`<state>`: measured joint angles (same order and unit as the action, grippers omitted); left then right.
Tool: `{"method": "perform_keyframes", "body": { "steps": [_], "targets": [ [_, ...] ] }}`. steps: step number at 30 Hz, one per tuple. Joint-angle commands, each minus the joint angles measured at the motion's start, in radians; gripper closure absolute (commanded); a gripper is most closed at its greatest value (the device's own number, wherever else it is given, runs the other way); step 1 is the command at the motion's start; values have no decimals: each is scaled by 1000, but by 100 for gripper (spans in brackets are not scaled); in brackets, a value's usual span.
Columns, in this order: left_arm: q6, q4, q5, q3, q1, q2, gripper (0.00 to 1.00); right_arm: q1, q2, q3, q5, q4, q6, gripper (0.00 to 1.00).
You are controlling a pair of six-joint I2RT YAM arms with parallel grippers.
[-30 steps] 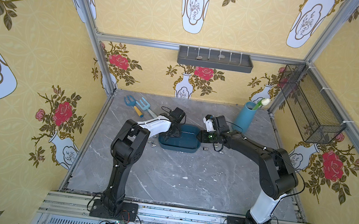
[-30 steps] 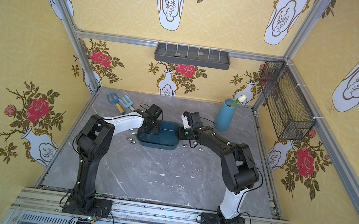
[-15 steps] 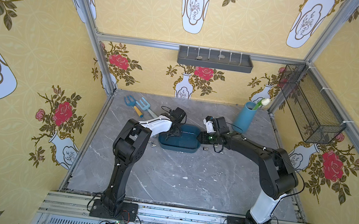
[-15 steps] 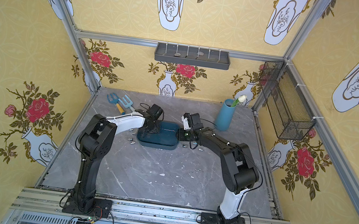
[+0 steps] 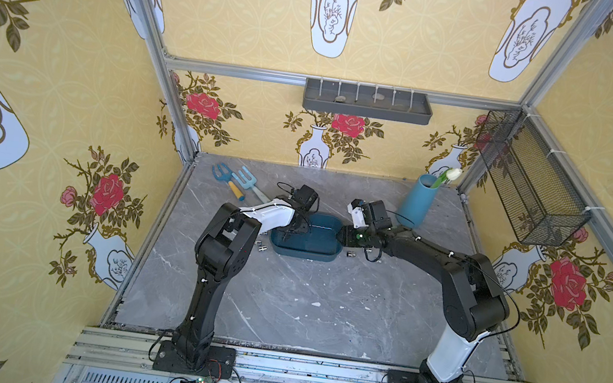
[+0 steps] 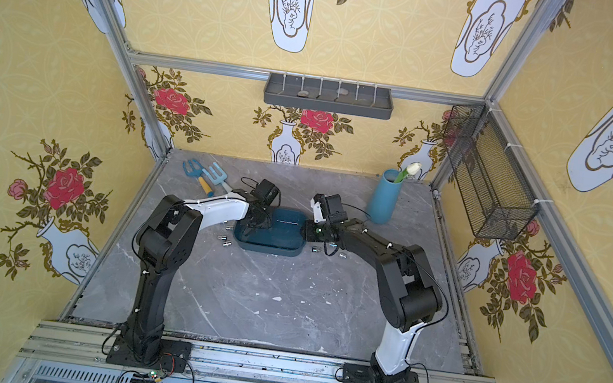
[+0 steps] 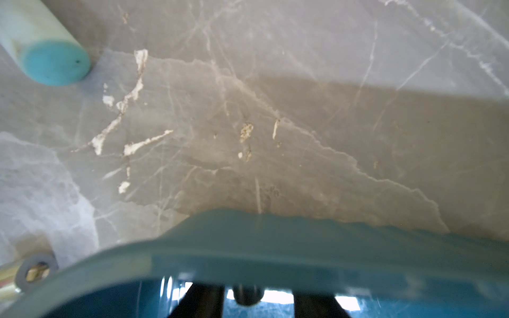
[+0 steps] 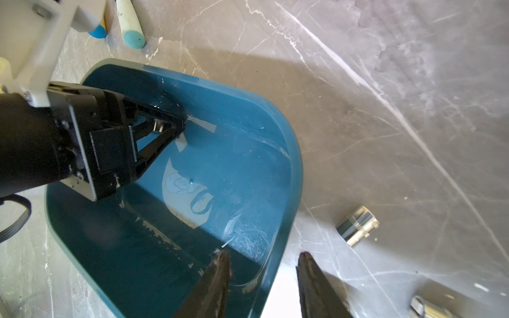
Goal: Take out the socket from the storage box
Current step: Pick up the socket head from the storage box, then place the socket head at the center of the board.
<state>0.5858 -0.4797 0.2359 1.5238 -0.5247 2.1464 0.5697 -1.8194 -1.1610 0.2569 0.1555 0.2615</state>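
The storage box (image 5: 312,252) is a shallow teal tub in mid-table, seen in both top views (image 6: 276,247). My left gripper (image 5: 291,231) reaches down into its left end. In the right wrist view its fingers (image 8: 154,148) converge on a small silver socket (image 8: 158,126). The left wrist view shows that socket (image 7: 247,296) as a dark round shape between the two fingers, behind the box wall (image 7: 275,247). My right gripper (image 8: 263,261) stands open astride the box's right end wall (image 8: 292,192), one finger inside and one outside, touching neither side.
Loose sockets lie on the marble left (image 5: 261,248) and right (image 5: 349,254) of the box, two near my right gripper (image 8: 356,225). Garden hand tools (image 5: 235,182) lie at back left. A blue vase with a tulip (image 5: 417,202) stands at back right. A mesh basket (image 5: 530,179) hangs on the right wall.
My left gripper's fingers have closed in on the socket inside the box. Both arms have barely moved.
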Motion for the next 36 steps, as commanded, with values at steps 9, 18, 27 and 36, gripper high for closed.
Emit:
{"method": "perform_keyframes", "body": {
  "steps": [9,18,27,36],
  "targets": [
    [-13,23,-29,-31,0,-14,81,-4,15,8,8,-25,5,55],
    [-26,40,-93,-96,-5,-213,80,-8,9,3,5,-21,10,55],
    [2,14,-97,-195,122,-374,79,-11,0,-5,5,-17,10,56],
    [22,83,-133,-245,252,-291,80,-12,-4,-11,2,-9,12,56]
  ]
}}
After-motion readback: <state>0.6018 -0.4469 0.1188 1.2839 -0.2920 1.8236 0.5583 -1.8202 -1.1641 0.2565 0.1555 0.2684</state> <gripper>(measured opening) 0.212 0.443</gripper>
